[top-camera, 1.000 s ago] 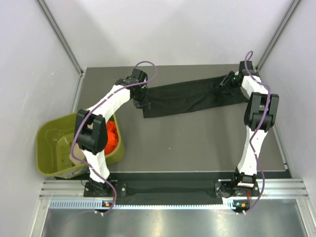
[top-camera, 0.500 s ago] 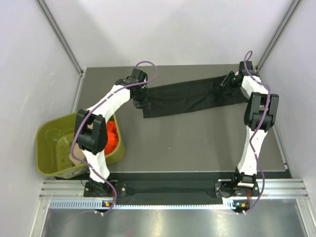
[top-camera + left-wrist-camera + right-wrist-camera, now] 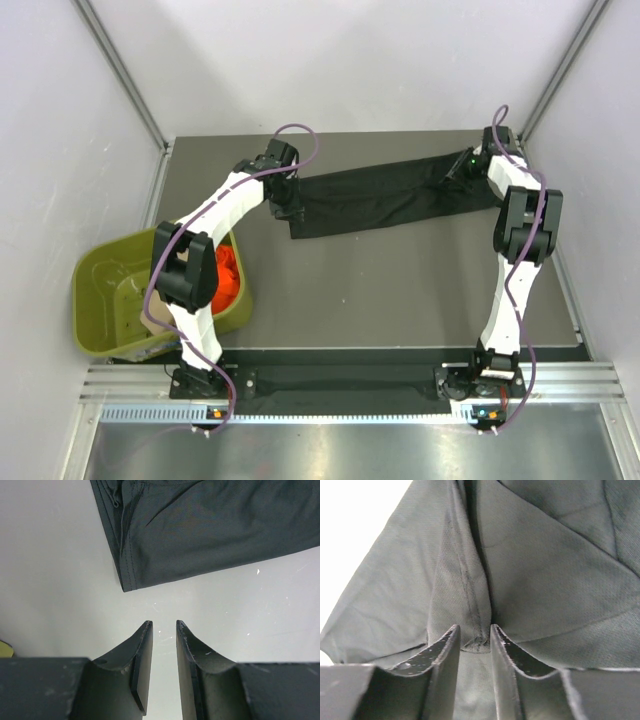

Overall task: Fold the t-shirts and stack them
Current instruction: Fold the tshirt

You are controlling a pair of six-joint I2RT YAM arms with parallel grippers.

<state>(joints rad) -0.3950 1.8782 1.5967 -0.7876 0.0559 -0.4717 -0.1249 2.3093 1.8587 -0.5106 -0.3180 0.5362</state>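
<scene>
Right gripper (image 3: pixel 472 631) closing around a ridge at right end of black t-shirt (image 3: pixel 390 200), long axis left-right near table (image 3: pixel 400 290) far edge; left gripper (image 3: pixel 164 626) slightly parted, empty, just short of its left corner

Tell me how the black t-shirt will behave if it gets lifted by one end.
Probably floppy: the black t-shirt bunches into a ridge between the fingers of the right gripper. Likely light: it looks like thin cloth lying flat. Lifted, it should sag and trail.

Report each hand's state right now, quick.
Left hand: open, holding nothing, with the black t-shirt lying just ahead of it.
Right hand: closing on a fold of the black t-shirt.
</scene>
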